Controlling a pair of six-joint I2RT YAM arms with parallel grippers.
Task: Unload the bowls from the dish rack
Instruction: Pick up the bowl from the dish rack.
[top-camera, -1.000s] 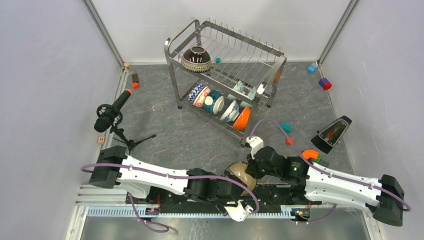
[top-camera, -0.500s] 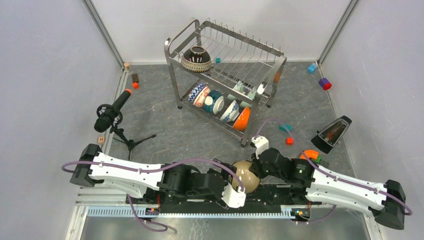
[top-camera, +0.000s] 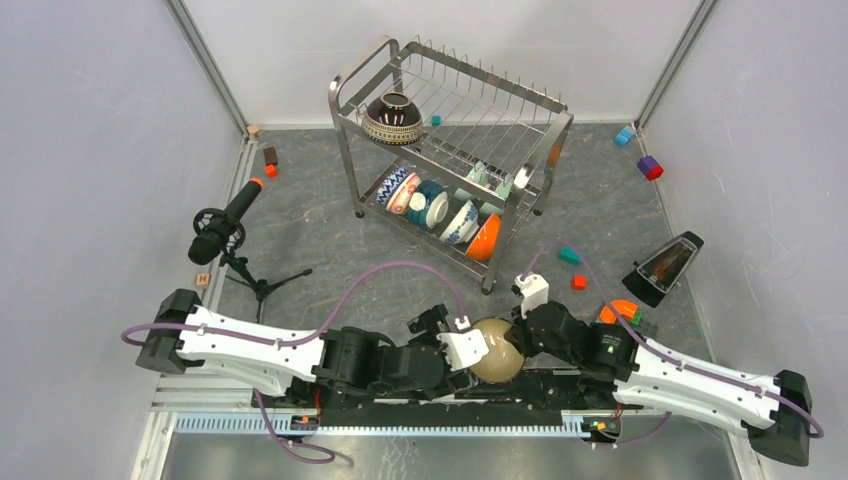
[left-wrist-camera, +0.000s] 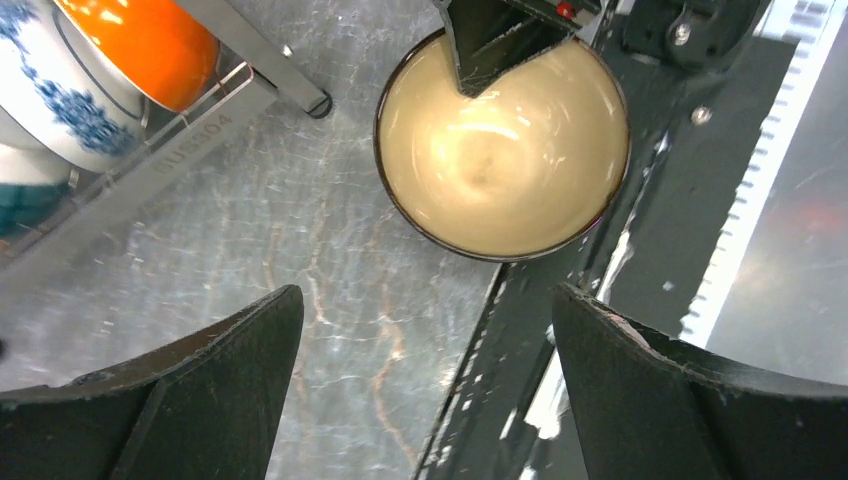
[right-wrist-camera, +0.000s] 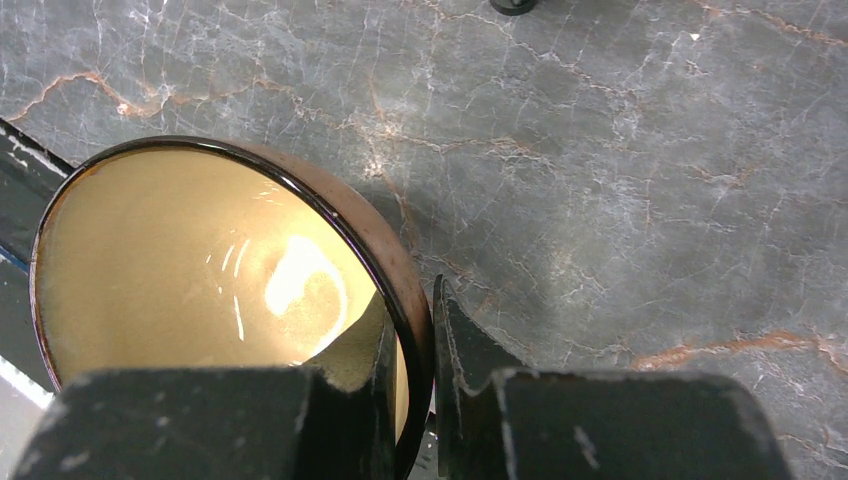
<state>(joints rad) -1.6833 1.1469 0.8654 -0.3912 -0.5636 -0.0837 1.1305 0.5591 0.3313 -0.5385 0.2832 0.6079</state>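
While the left pincer (left-wrist-camera: 425, 300) gapes apart, the right pincer (right-wrist-camera: 412, 305) clamps the bowl (right-wrist-camera: 190, 270).

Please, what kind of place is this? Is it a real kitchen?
Probably a robot test booth, not a kitchen: plain grey panel walls enclose a grey marble-patterned table, and a black microphone on a tripod stands near the shiny steel wire dish rack.
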